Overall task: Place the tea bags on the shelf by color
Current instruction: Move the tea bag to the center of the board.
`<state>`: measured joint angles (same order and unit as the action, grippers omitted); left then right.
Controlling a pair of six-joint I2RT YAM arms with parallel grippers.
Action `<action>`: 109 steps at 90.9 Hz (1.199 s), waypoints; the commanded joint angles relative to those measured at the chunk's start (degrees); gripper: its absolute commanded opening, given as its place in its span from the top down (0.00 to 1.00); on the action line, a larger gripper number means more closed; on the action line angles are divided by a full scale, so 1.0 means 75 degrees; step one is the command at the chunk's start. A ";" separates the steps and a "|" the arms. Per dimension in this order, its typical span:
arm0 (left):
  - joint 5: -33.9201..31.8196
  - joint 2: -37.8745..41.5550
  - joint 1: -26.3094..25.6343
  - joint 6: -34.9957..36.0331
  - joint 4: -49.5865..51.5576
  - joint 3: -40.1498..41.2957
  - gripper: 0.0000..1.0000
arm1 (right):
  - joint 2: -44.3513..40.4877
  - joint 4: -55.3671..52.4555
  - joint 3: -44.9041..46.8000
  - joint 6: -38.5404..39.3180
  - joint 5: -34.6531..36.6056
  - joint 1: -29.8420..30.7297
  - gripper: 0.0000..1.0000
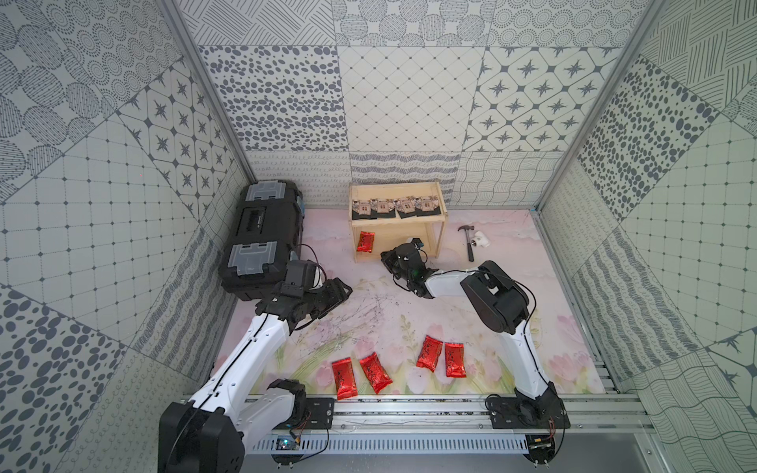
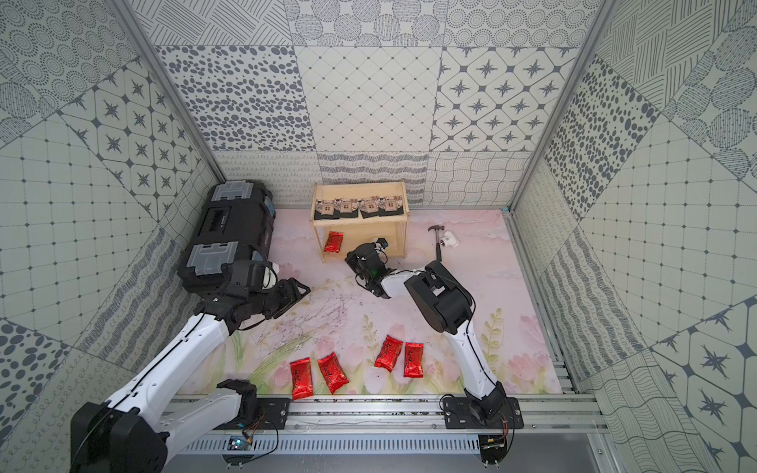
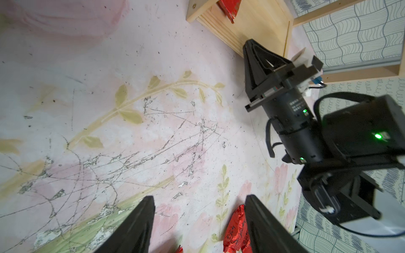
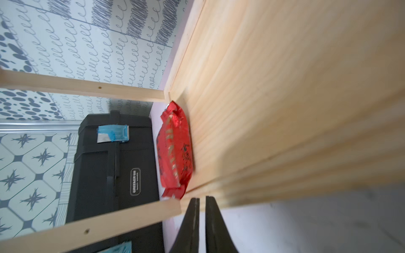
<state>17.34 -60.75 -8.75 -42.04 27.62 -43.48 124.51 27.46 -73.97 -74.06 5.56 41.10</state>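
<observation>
Your right claw sat at the front edge of the shelf's lower tier. Its jaws were parted by only a thin slit, and it held and touched nothing. Your left claw hung over the mat with its jaws spread wide, empty.

The black toolbox lay just behind the left claw, and beyond the shelf's far end as seen from the right claw. The shelf stood directly ahead of the right claw, with one front leg just beside the fingertips.

A hammer and a white pipe fitting lay to the right claw's right, past the shelf. Four black sachets lined the top tier above that claw.

One red pouch lay flat on the lower tier, just ahead of the tips and apart from them. Four more red pouches lay on the mat well behind both claws. The left wrist view showed one of them beside a finger.
</observation>
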 commanded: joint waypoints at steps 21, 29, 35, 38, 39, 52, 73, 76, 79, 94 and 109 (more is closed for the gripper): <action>-0.0036 -0.0085 -0.0989 -0.0099 -0.0609 0.0307 0.30 | -0.4603 -0.4995 0.2339 0.2332 0.1196 0.1217 0.67; -0.0428 -0.0299 -0.1714 -0.0121 -0.0753 0.0288 0.30 | -0.5430 -0.7267 0.2282 0.2132 0.2005 0.1745 0.63; -0.0671 -0.0614 -0.2116 -0.0063 -0.0703 0.0076 0.30 | -0.5800 -0.8477 0.2220 0.1895 0.2362 0.2211 0.58; -0.0748 -0.0794 -0.2233 -0.0026 -0.0645 -0.0065 0.30 | -0.5917 -0.8941 0.2215 0.1744 0.2394 0.2401 0.56; -0.0768 -0.0858 -0.2250 -0.0005 -0.0617 -0.0122 0.30 | -0.5945 -0.9085 0.2219 0.1696 0.2379 0.2468 0.54; -0.0853 -0.1315 -0.2459 0.0169 -0.0337 -0.0559 0.30 | -0.6044 -1.0107 0.2228 0.0975 0.2146 0.3309 0.34; -0.0769 -0.1409 -0.2480 0.0199 -0.0366 -0.0473 0.29 | -0.5808 -1.0063 0.2637 0.0446 0.1268 0.3625 0.07; -0.0737 -0.1415 -0.2491 0.0203 -0.0366 -0.0451 0.29 | -0.5826 -0.9905 0.2698 0.0464 0.1209 0.3619 0.05; -0.0721 -0.1415 -0.2494 0.0202 -0.0366 -0.0419 0.28 | -0.5828 -0.9773 0.2805 0.0473 0.1157 0.3608 0.04; -0.0811 -0.1278 -0.2492 0.0250 -0.0307 -0.0376 0.27 | -0.5652 -0.8859 0.3233 0.0525 0.0744 0.3406 0.04; -0.0879 -0.1188 -0.2489 0.0262 -0.0307 -0.0348 0.27 | -0.5260 -0.8484 0.3282 0.0653 0.0568 0.3258 0.07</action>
<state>11.99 -70.30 -27.31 -41.80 24.75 -46.33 83.31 -40.75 -49.80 -69.58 11.51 66.28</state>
